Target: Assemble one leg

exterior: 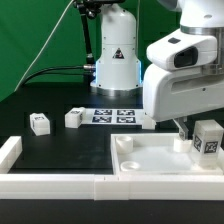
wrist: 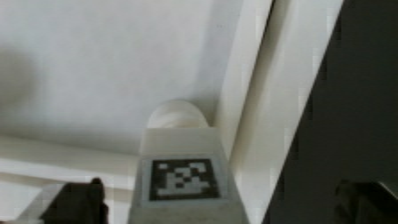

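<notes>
A leg (exterior: 208,140), a small white block with a black-and-white tag, stands on the white square panel (exterior: 160,158) at the exterior view's right. My gripper (exterior: 196,130) hangs right above it. In the wrist view the leg (wrist: 178,172) lies between my gripper's (wrist: 222,205) two dark fingertips (wrist: 79,203), with a gap on each side, so the gripper is open and holds nothing. The leg's rounded far end touches the panel (wrist: 107,70) near its edge. Two more legs (exterior: 40,123) (exterior: 75,118) lie on the black table at the exterior view's left.
The marker board (exterior: 112,115) lies in front of the robot base (exterior: 115,60). White rails run along the front (exterior: 60,186) and the exterior view's left (exterior: 9,150). The panel has a round corner hole (exterior: 123,143). Cables hang behind.
</notes>
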